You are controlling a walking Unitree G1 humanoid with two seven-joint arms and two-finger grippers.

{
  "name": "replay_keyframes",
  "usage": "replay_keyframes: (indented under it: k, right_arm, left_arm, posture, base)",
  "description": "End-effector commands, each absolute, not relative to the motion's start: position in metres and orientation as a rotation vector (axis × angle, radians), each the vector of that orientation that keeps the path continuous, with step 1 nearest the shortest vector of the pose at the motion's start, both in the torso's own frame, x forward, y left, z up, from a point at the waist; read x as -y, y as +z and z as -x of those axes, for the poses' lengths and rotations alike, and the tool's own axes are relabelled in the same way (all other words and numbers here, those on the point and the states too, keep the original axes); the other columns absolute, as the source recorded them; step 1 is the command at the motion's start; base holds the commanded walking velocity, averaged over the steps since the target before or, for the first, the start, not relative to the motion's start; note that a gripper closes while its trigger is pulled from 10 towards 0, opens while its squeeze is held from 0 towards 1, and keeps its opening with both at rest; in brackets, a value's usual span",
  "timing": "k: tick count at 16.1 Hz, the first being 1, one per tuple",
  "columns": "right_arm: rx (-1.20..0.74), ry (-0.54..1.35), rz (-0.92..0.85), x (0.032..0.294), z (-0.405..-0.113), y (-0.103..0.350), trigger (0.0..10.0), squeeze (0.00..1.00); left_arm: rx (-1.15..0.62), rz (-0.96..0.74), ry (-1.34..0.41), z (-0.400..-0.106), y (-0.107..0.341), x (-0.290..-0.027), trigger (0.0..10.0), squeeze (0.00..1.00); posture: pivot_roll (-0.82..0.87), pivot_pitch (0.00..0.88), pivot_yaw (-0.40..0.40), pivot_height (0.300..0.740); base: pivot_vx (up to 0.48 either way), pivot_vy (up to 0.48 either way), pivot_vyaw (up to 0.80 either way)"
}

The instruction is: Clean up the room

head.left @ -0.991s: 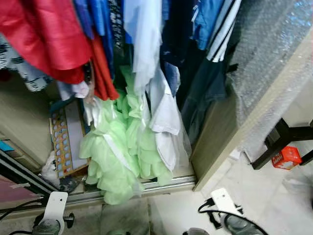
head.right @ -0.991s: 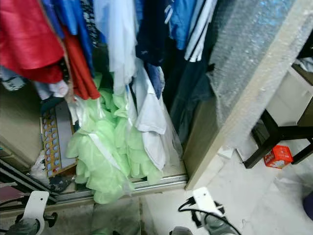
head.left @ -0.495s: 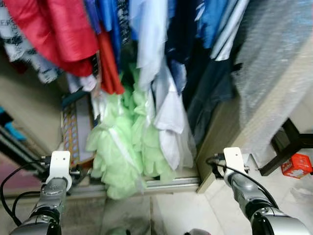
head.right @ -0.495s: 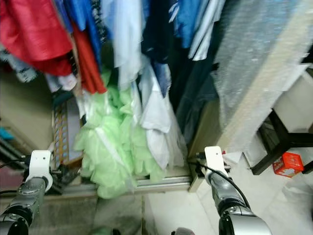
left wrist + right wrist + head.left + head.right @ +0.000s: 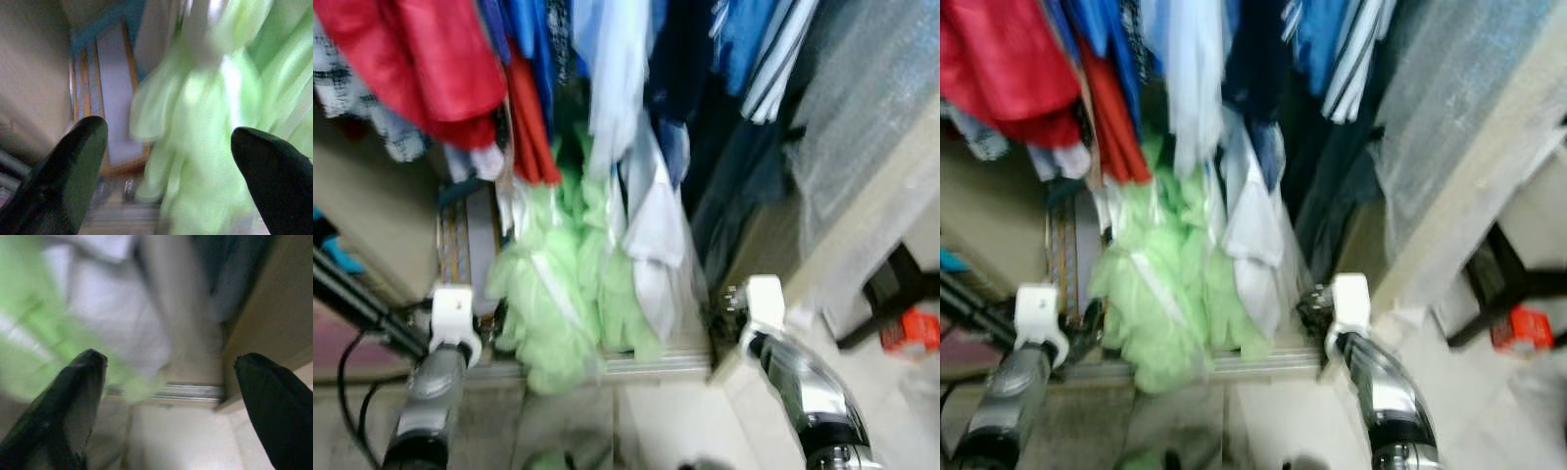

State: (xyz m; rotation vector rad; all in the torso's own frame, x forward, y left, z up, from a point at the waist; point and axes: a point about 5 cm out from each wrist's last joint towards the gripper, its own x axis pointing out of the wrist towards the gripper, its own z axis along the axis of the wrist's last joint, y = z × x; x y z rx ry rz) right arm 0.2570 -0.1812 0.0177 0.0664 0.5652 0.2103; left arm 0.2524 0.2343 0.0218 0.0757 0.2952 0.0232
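Both silver arms reach forward toward the open wardrobe [image 5: 862,196] — two arms, two grippers. The left gripper [image 5: 166,161] has its fingers spread wide, holding nothing, before the one pale green dress [image 5: 558,304] at the wardrobe's bottom rail [image 5: 646,365]. The right gripper [image 5: 171,401] is also spread and empty, near the rail's right end.

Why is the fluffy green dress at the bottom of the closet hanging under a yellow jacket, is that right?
Not quite: the jacket up there is red, not yellow, as the left eye view shows. The fluffy green dress does hang low in the closet, down to the metal door track. Both pincers, left and right, are open, only the left pointing at it.
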Motion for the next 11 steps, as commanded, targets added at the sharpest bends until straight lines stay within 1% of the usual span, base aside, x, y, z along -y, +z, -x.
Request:
replay_keyframes:
  k: [1, 3, 4, 5, 6, 7, 8, 11]
  right_arm:
    - [-0.506, 0.275, -0.044, 0.173, -0.257, 0.041, 10.0, 0.00]
    - [-0.383, 0.348, 0.038, 0.163, -0.245, 0.062, 10.0, 0.00]
    - [-0.330, 0.360, 0.061, 0.159, -0.242, 0.070, 10.0, 0.00]
    - [-0.271, 0.357, 0.092, 0.158, -0.240, 0.076, 10.0, 0.00]
    - [-0.160, 0.327, 0.168, 0.157, -0.236, 0.093, 10.0, 0.00]
    - [-0.046, 0.300, 0.204, 0.157, -0.237, 0.110, 10.0, 0.00]
    - [0.015, 0.294, 0.213, 0.155, -0.238, 0.119, 10.0, 0.00]
    - [0.032, 0.295, 0.237, 0.154, -0.236, 0.120, 10.0, 0.00]
  left_arm:
    - [-0.179, -0.074, -0.004, -0.259, 0.049, -0.227, 10.0, 0.00]
    - [-0.025, -0.039, -0.010, -0.255, 0.077, -0.211, 10.0, 0.00]
    - [0.014, -0.036, -0.012, -0.252, 0.085, -0.205, 10.0, 0.00]
    - [0.046, -0.021, -0.010, -0.250, 0.092, -0.199, 10.0, 0.00]
    - [0.084, 0.018, 0.000, -0.245, 0.107, -0.187, 10.0, 0.00]
    - [0.097, 0.030, 0.006, -0.244, 0.114, -0.182, 10.0, 0.00]
    - [0.096, 0.036, 0.003, -0.244, 0.115, -0.180, 10.0, 0.00]
    - [0.076, 0.044, 0.007, -0.244, 0.114, -0.182, 10.0, 0.00]
  posture:
    - [-0.03, 0.038, 0.007, 0.740]
    - [-0.03, 0.078, -0.004, 0.740]
    - [-0.03, 0.088, -0.008, 0.740]
    - [-0.03, 0.085, -0.013, 0.740]
    - [-0.03, 0.078, -0.017, 0.740]
    - [-0.03, 0.070, -0.018, 0.740]
    - [-0.03, 0.060, -0.020, 0.740]
    - [-0.03, 0.065, -0.023, 0.740]
  base:
    - [0.000, 0.000, 0.00]
    - [0.000, 0.000, 0.00]
    - [0.000, 0.000, 0.00]
    - [0.000, 0.000, 0.00]
    - [0.000, 0.000, 0.00]
    - [0.000, 0.000, 0.00]
    - [0.000, 0.000, 0.00]
    - [0.000, 0.000, 0.00]
